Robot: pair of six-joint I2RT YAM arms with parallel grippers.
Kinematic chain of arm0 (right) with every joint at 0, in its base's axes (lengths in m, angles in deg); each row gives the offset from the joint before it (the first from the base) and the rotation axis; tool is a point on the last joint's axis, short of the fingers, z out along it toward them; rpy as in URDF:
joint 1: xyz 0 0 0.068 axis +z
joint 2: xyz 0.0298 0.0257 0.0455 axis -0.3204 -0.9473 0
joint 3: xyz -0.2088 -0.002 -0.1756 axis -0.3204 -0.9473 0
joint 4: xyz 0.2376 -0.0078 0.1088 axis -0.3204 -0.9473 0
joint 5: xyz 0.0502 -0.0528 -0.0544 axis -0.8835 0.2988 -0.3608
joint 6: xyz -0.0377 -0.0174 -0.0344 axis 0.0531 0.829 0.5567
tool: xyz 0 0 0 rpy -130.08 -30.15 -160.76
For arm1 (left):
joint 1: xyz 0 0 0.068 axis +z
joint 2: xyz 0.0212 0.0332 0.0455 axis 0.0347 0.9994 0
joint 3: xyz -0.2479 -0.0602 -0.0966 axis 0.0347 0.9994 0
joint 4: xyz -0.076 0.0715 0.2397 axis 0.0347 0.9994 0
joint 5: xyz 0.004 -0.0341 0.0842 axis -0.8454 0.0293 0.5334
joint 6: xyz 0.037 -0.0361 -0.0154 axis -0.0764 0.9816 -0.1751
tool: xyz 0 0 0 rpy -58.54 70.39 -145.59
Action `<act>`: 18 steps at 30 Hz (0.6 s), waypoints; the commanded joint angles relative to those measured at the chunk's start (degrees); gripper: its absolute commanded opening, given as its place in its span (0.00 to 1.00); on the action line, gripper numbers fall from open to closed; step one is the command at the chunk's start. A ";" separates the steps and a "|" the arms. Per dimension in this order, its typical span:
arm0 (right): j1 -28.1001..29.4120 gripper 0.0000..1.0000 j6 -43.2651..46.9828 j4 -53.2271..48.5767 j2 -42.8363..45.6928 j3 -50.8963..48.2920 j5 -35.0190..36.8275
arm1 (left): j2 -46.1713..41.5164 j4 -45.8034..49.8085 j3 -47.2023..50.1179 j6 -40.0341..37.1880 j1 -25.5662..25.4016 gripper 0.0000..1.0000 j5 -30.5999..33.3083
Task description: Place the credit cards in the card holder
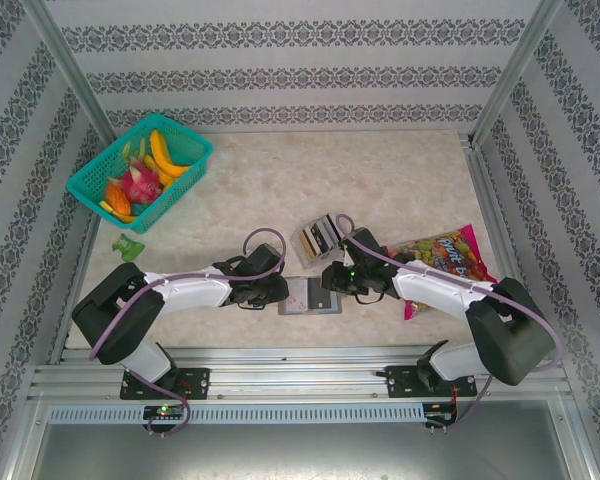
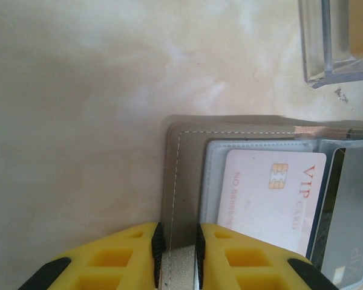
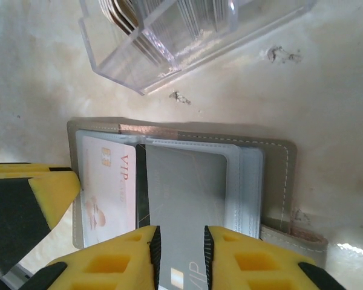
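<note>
Between the two arms, near the worktop's [image 1: 380, 180] near edge, the card holder [image 1: 302, 298] lies open and flat; the left pincer [image 2: 177, 237] is pinching its stitched cover edge; the right pincer [image 3: 181, 237] is part open above a grey card [image 3: 184, 193] in a clear pocket; a pale card [image 2: 272, 193] sits in the neighbouring pocket. Done well, I judge, the left grip anchors the holder against skidding; a card goes in flat, square to the pocket mouth, slowly; more cards stand in the clear tray [image 3: 169, 42] just beyond.
</note>
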 commanded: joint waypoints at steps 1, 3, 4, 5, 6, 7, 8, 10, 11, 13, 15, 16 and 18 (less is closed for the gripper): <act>-0.04 0.28 0.64 -2.13 -1.68 -0.33 0.90 | 0.83 0.00 0.34 -0.54 0.28 0.25 -1.26; 0.23 0.28 0.31 -1.25 -2.98 -0.43 0.53 | 0.92 0.13 0.11 -0.68 0.31 0.25 -1.35; 0.36 0.28 0.30 -1.13 -3.67 -0.39 0.32 | 0.90 0.13 0.09 -0.68 0.28 0.24 -1.42; 0.54 0.28 0.15 -1.45 -4.24 -0.04 0.82 | 0.91 0.19 -0.04 -0.68 0.28 0.24 -1.32; 0.96 0.28 0.23 -1.78 -4.74 0.10 1.61 | 0.97 0.21 0.00 -0.69 0.28 0.24 -1.38; 1.31 0.28 0.31 -1.89 -5.14 0.15 2.34 | 0.88 0.16 -0.13 -0.69 0.28 0.24 -1.35; 1.51 0.29 0.31 -2.37 -5.57 0.34 2.90 | 0.97 0.23 -0.10 -0.75 0.28 0.24 -1.38; 2.05 0.28 0.48 -3.32 -6.32 0.71 4.16 | 0.97 0.29 -0.15 -0.87 0.28 0.23 -1.45; 2.24 0.28 0.52 -3.90 -6.49 1.00 4.69 | 0.97 0.32 -0.08 -0.98 0.29 0.23 -1.47; 3.08 0.29 0.81 -5.31 -5.46 1.55 6.53 | 0.97 0.49 -0.09 -0.94 0.28 0.23 -1.44; 3.14 0.30 0.97 -6.27 -4.14 1.84 7.39 | 0.97 0.55 -0.13 -0.94 0.28 0.22 -1.36; 3.12 0.31 1.16 -6.43 -3.35 1.86 7.47 | 1.04 0.47 -0.05 -0.85 0.28 0.22 -1.35; 2.85 0.31 1.67 -6.96 -2.39 2.15 7.26 | 1.02 0.31 0.07 -0.72 0.28 0.22 -1.39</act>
